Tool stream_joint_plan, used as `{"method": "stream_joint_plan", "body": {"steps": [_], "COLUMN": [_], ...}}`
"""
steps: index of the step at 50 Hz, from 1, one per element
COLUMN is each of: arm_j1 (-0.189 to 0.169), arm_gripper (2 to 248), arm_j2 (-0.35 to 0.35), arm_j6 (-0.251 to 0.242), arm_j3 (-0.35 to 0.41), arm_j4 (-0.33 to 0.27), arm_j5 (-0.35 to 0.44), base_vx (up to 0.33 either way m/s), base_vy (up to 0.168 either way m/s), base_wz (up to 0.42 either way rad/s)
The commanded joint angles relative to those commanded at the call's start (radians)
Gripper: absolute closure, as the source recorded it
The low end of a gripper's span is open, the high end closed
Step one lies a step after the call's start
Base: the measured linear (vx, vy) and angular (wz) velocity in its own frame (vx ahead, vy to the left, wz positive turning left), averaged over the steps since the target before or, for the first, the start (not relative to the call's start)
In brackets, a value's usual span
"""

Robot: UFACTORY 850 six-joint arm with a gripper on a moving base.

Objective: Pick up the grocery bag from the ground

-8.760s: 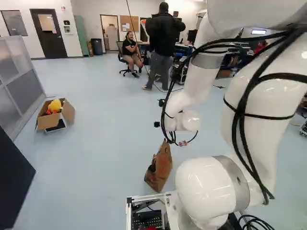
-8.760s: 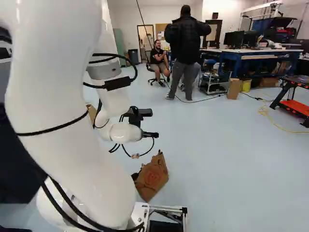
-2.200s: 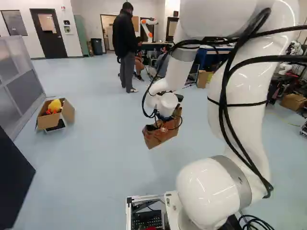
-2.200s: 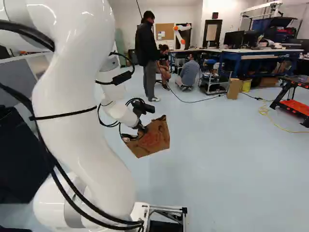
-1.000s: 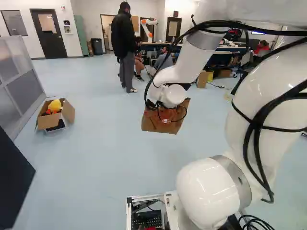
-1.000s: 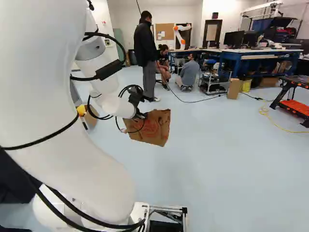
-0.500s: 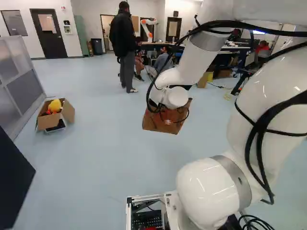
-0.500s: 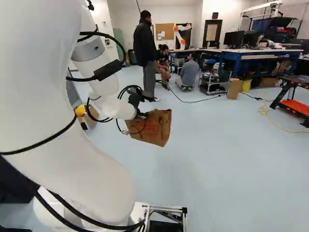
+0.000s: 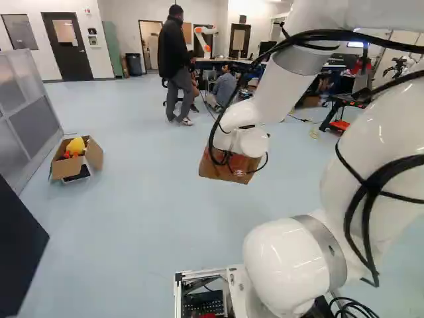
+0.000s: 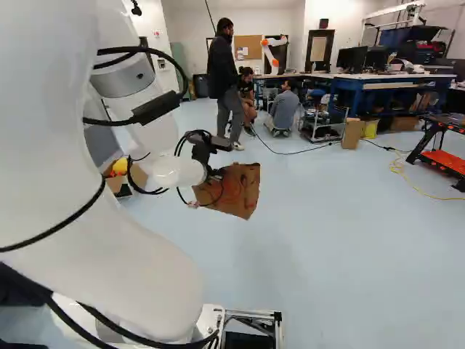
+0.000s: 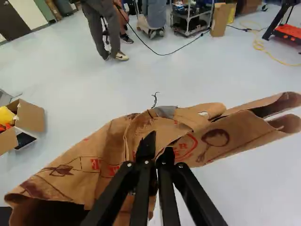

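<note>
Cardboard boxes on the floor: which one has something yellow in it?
The open box beside the grey partition; the upright box merely stands beside a yellow container.

A brown paper grocery bag (image 10: 243,193) is hanging above the floor (image 10: 327,247), pinched in the gripper (image 10: 216,174), its lower edge sloping down toward the right in both base views. It is looking crumpled and creased, with its paper bunching around the fingertips and spreading out to both sides, where folded edges are gaping over dark hollows. Red print and dark line drawings are showing on its outside, one of them a round shape with a handle, and a small grey patch is sitting just ahead of the fingers.
</note>
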Motion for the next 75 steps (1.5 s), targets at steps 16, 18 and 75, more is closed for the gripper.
{"method": "stream_joint_plan", "body": {"steps": [16, 18, 75], "arm_j1": [-0.031, -0.034, -0.086], "arm_gripper": [228, 228, 228], "arm_j2": [0.068, 0.076, 0.191], "arm_j6": [0.000, 0.000, 0.000], "arm_j3": [0.083, 0.093, 0.235], "arm_j4": [-0.119, -0.132, -0.334], "arm_j5": [0.092, 0.102, 0.258], "base_vx": [0.000, 0.000, 0.000], "base_vy": [0.000, 0.000, 0.000], "base_wz": [0.000, 0.000, 0.000]}}
